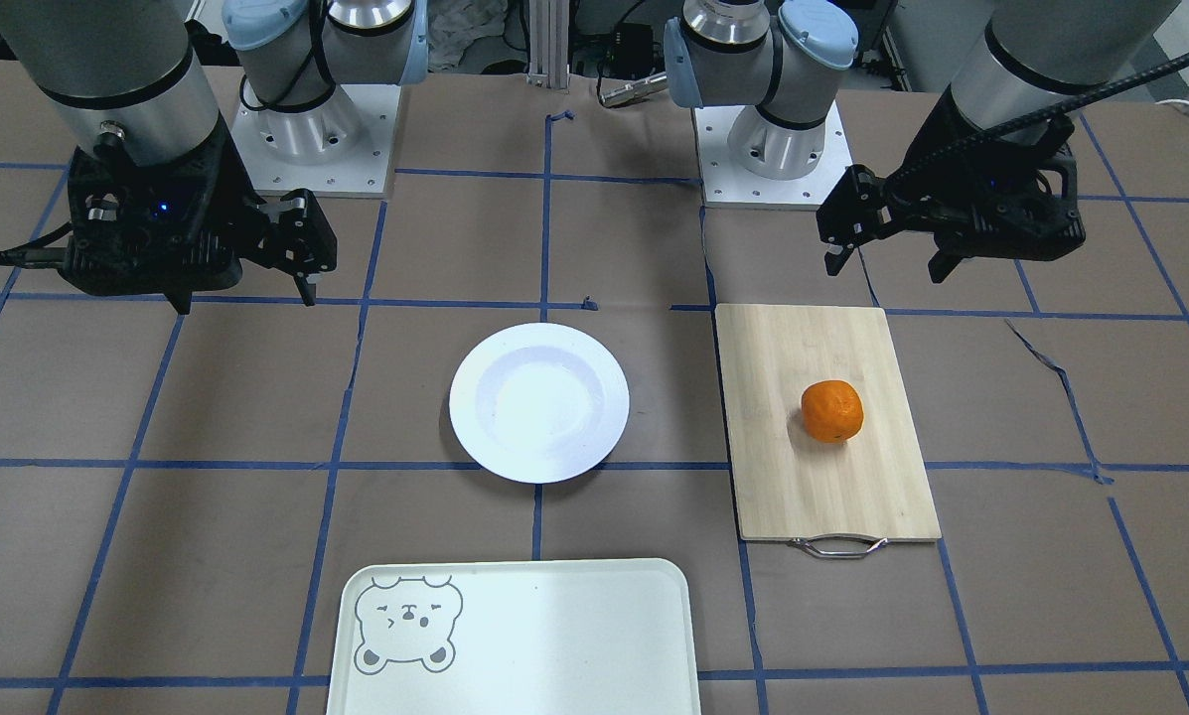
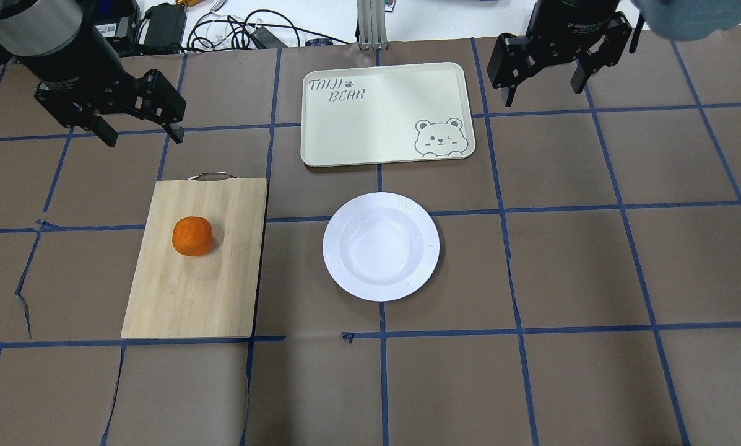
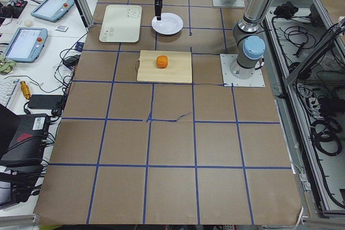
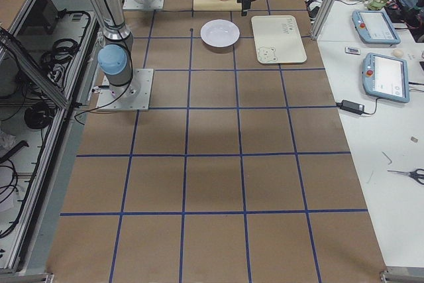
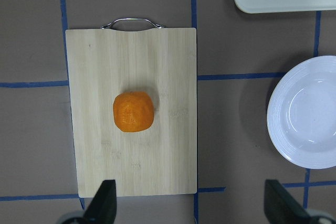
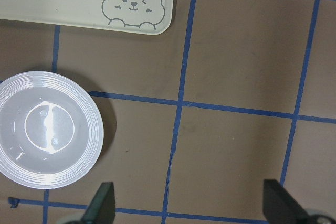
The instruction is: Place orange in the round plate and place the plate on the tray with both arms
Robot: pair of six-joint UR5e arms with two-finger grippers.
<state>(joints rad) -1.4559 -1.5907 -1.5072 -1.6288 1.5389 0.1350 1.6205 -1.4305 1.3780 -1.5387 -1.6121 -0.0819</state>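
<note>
The overhead view looks forward and down from behind the robot, with the round plate (image 2: pixel 381 246) mid-frame and the tray (image 2: pixel 345 130) beyond it. The front-facing view looks steeply down from the opposite side, so the tray lies nearer than the plate and the arm bases (image 1: pixel 765 149) beyond it. The two side views stand far back at the ends of the table (image 3: pixel 172 149) — the plate is small and distant. Each wrist camera looks straight down from close range — both catch the plate and a tray corner.
</note>
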